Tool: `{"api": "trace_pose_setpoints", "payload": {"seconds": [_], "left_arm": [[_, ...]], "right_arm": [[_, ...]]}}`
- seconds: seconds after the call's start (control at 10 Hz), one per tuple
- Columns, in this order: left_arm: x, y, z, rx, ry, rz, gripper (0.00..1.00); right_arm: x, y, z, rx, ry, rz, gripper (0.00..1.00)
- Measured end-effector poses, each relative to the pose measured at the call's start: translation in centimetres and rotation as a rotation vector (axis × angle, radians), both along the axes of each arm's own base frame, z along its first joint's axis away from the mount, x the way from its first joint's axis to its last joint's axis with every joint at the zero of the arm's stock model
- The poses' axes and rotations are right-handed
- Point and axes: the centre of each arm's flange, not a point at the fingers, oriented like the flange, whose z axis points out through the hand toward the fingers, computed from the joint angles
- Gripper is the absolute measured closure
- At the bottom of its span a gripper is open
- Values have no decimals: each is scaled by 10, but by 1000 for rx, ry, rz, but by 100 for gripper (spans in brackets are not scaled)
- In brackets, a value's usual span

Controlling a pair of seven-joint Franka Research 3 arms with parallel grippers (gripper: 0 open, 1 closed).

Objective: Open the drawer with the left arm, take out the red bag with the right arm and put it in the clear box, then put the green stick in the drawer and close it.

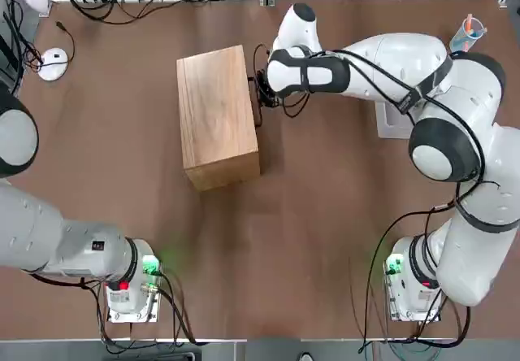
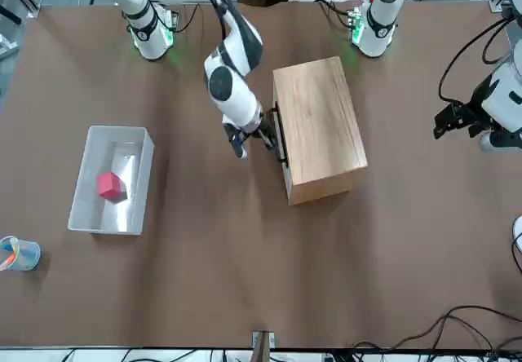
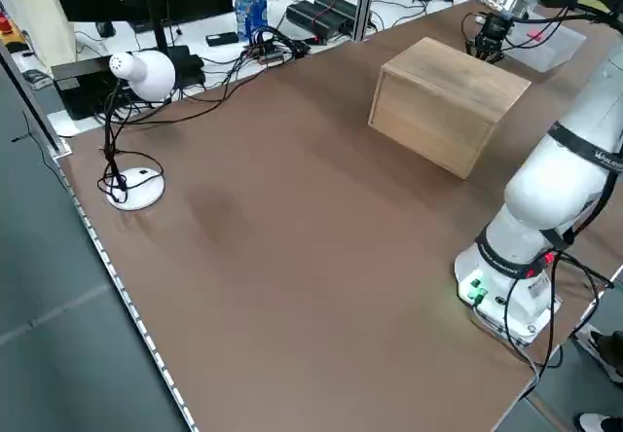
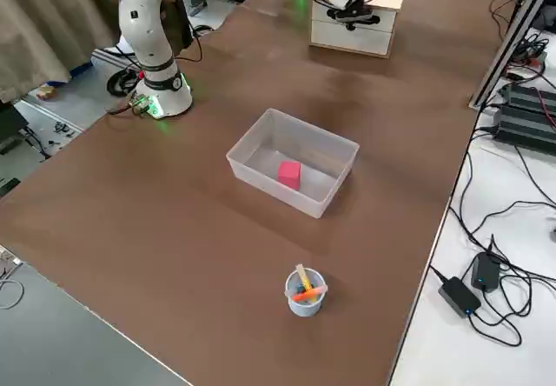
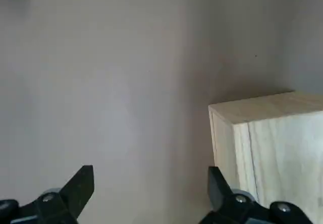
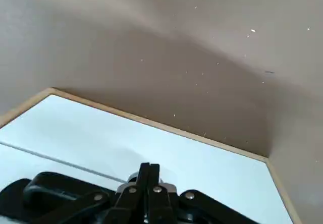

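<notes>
The light-wood cabinet (image 1: 215, 117) stands mid-table, and its drawer (image 2: 280, 138) looks pushed in, with the thin black handle against the front. My right gripper (image 1: 262, 93) is shut, its fingertips (image 6: 149, 176) at the drawer's front beside the handle, holding nothing that I can see. The red bag (image 2: 110, 185) lies inside the clear box (image 2: 81, 184), also seen in the right side view as the red bag (image 4: 289, 174). My left gripper (image 5: 150, 188) is open and empty, off to the cabinet's far side near the table edge (image 2: 453, 119). The green stick is hidden.
A bluish cup with pens (image 4: 304, 290) stands near the table corner beyond the clear box (image 4: 334, 147). A white desk lamp (image 3: 136, 72) and its base (image 1: 53, 62) sit at the left. Cables and power bricks line the far edge.
</notes>
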Motion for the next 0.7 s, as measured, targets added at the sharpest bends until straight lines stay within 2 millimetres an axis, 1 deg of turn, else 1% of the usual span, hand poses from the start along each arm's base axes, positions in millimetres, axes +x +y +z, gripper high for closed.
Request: {"api": "trace_pose_setpoints", "payload": {"seconds": [0.1, 0.2, 0.3, 0.4, 0.5, 0.6, 0.7], "left_arm": [[0, 0, 0, 0, 1, 0, 0], [0, -1, -1, 0, 1, 1, 0], [0, -1, -1, 0, 2, 1, 0], [0, -1, -1, 0, 2, 1, 0], [0, -1, -1, 0, 2, 1, 0], [0, -1, -1, 0, 2, 1, 0], [1, -1, -1, 0, 2, 1, 0]], "right_arm": [[2, -2, 0, 3, -9, -5, 98], [10, -9, -1, 2, -20, 0, 98], [31, -33, 0, -13, -20, 30, 97], [65, -78, 9, -30, -18, 99, 97], [101, -136, 27, -35, -27, 183, 96], [130, -201, 48, -33, -45, 271, 94], [150, -263, 69, -24, -74, 360, 93]]}}
